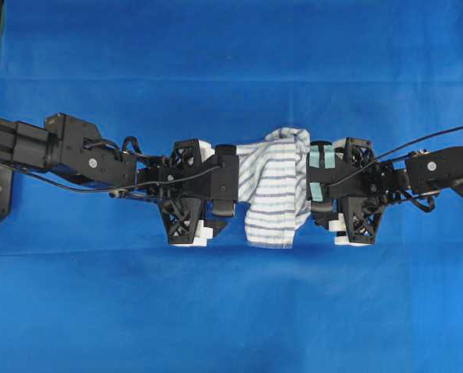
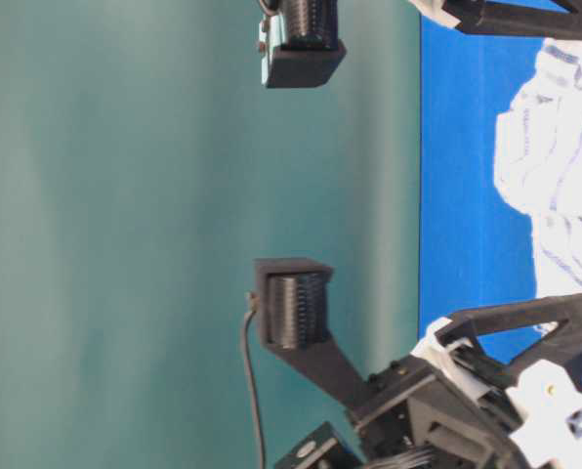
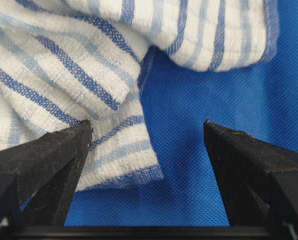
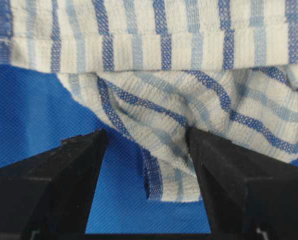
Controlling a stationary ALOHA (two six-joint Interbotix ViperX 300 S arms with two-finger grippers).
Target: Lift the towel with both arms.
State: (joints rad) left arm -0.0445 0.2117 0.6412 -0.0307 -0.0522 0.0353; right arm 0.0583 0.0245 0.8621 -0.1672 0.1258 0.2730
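- The small white towel with thin blue and grey stripes (image 1: 274,186) lies crumpled on the large blue cloth (image 1: 231,311), between my two grippers.
- My left gripper (image 3: 148,131) and right gripper (image 4: 148,137) are both spread wide, holding nothing.
- Risk: closing now may pinch only a loose fold, or catch the blue cloth.
- Both arms seem low, pointing inward.

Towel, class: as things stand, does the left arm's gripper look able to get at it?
Probably yes. The left gripper is open, the towel lies just ahead on the blue cloth, its edge beside one finger; nothing blocks it.
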